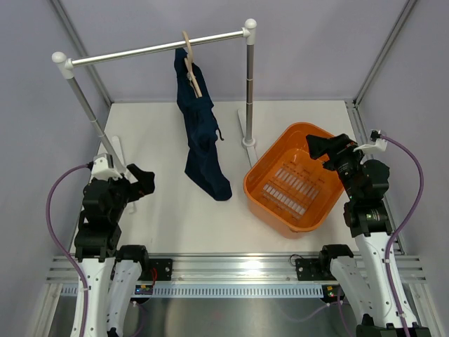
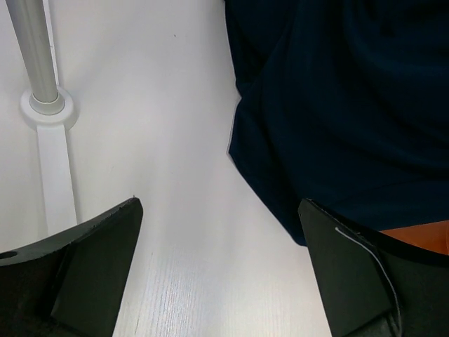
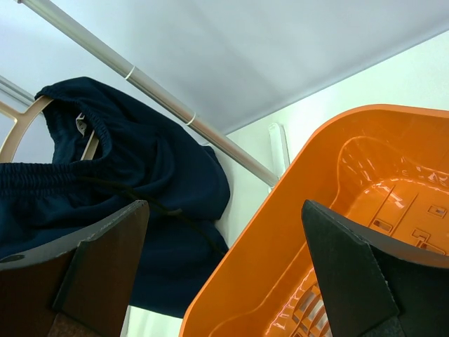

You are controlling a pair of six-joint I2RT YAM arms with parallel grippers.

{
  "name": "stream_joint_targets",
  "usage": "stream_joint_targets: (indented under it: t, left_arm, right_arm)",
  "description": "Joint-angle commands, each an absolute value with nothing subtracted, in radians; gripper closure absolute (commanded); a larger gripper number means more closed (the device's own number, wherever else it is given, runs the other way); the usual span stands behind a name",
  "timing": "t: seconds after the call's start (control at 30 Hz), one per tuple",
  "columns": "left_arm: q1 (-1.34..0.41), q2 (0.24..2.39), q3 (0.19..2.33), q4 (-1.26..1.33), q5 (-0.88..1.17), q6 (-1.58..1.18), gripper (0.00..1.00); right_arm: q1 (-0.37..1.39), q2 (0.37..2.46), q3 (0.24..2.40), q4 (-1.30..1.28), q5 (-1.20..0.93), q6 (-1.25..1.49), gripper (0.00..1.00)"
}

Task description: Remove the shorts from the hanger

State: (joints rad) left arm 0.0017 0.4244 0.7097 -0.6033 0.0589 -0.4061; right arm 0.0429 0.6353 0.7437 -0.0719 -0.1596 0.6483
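Note:
The dark navy shorts (image 1: 201,137) hang limp from the tan wooden hanger (image 1: 191,64), whose hook is over the silver rail (image 1: 154,49). Their lower end hangs above the white table. They also show in the left wrist view (image 2: 344,105) and the right wrist view (image 3: 133,175), where a piece of the hanger (image 3: 17,130) shows at the waistband. My left gripper (image 1: 144,182) is open and empty, well above the table left of the shorts. My right gripper (image 1: 317,146) is open and empty above the orange tub (image 1: 298,179).
The rail stands on two upright posts, one at the left (image 1: 95,123) and one right of the shorts (image 1: 248,88), with its base next to the tub. The left post's base (image 2: 45,112) shows in the left wrist view. Grey walls enclose the table.

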Motion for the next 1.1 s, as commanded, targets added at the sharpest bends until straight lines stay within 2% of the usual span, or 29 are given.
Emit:
stream_joint_targets:
  t: [0.0, 0.27, 0.43, 0.87, 0.97, 1.07]
  left_arm:
    - [0.006, 0.407, 0.698, -0.554, 0.100, -0.382, 0.01]
    - [0.008, 0.396, 0.693, -0.537, 0.143, -0.359, 0.01]
    - [0.008, 0.435, 0.768, -0.477, 0.219, -0.357, 0.01]
    - [-0.028, 0.850, 1.342, -0.330, 0.316, -0.483, 0.12]
    - [-0.104, 0.958, 1.429, -0.319, 0.243, -0.466, 0.14]
    - [-0.234, 1.080, 1.570, -0.356, 0.085, -0.391, 0.14]
  right_arm:
    - [0.043, 0.623, 0.738, -0.035, -0.164, 0.634, 0.00]
    - [0.043, 0.601, 0.716, -0.031, -0.198, 0.600, 0.01]
    - [0.041, 0.586, 0.721, -0.048, -0.238, 0.557, 0.01]
    - [0.043, 0.526, 0.724, -0.104, -0.253, 0.520, 0.01]
    - [0.043, 0.525, 0.738, -0.117, -0.255, 0.514, 0.00]
    - [0.041, 0.526, 0.759, -0.132, -0.264, 0.508, 0.00]
